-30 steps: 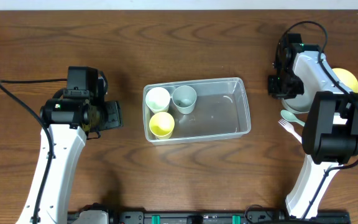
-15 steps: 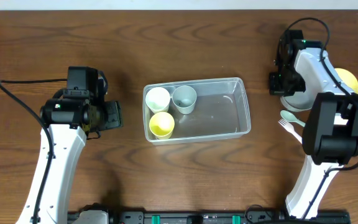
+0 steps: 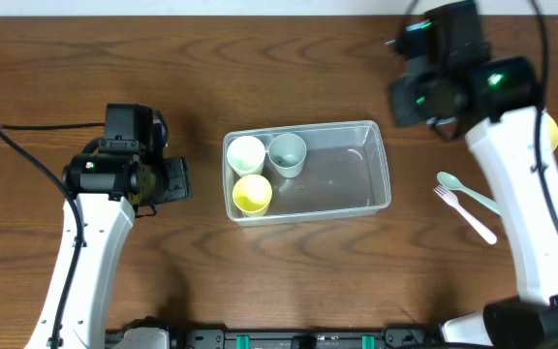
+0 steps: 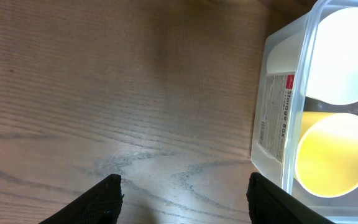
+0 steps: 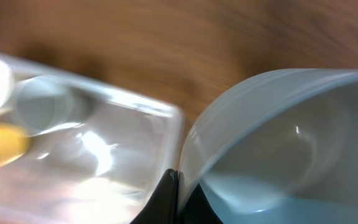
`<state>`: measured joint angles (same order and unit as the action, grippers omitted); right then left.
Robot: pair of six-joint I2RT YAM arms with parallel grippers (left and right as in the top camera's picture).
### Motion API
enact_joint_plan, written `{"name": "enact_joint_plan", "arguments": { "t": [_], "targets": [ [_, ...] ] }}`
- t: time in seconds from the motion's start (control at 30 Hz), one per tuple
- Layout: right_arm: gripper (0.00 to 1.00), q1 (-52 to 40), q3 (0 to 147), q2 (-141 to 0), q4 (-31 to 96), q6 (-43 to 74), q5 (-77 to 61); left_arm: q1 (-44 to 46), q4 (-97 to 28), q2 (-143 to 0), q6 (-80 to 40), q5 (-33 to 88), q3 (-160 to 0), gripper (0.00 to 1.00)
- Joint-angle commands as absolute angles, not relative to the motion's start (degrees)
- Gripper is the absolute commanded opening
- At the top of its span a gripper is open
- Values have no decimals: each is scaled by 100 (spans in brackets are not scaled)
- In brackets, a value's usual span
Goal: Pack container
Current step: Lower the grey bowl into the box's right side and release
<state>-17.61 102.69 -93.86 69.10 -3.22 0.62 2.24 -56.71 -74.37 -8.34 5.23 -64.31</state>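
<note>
The clear container (image 3: 345,176) lies at the table's middle with a white cup (image 3: 245,153), a grey cup (image 3: 287,153) and a yellow cup (image 3: 251,194) at its left end. My right gripper (image 3: 405,99) is raised above the container's far right corner. In the right wrist view it (image 5: 178,193) is shut on the rim of a pale blue-grey bowl (image 5: 291,143), with the container (image 5: 104,149) blurred below. My left gripper (image 4: 182,199) is open and empty over bare table, just left of the container (image 4: 278,124).
A teal spoon (image 3: 463,189) and a white fork (image 3: 468,215) lie right of the container. A yellow bowl (image 3: 550,131) shows partly behind the right arm. The left arm (image 3: 129,174) rests left of the container.
My right arm has risen from the far right with the pale bowl in its jaws and swung left toward the container's right end. The left arm has not moved.
</note>
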Motion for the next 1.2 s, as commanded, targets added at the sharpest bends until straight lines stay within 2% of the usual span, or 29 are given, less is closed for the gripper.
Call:
{"name": "enact_joint_plan", "arguments": {
  "t": [0.0,0.27,0.7,0.77,0.83,0.97,1.17],
  "targets": [
    [1,-2353,10193,-9623,6993,-482,-43,193,-5688,-7411,-821,541,-6407,65],
    [1,-3096,9701,-10280,6788,-327,-49,193,-5688,-7411,-821,541,-6407,65],
    [1,-3114,9362,-11485,6486,-331,-23,193,-5688,-7411,-821,539,-6407,65],
    [9,-3061,9362,-11544,6401,-331,3,193,-5688,-7411,-821,539,-6407,65],
    [29,-2989,9362,-11544,6342,-331,19,193,-5693,-7411,-821,541,-6407,65],
    [47,-2834,9371,-11491,6313,-331,23,193,-5710,-7411,-821,541,-6407,65],
    [48,-2425,9489,-11069,6545,-128,270,193,-5767,-7411,-821,539,-6407,65]
  ]
}}
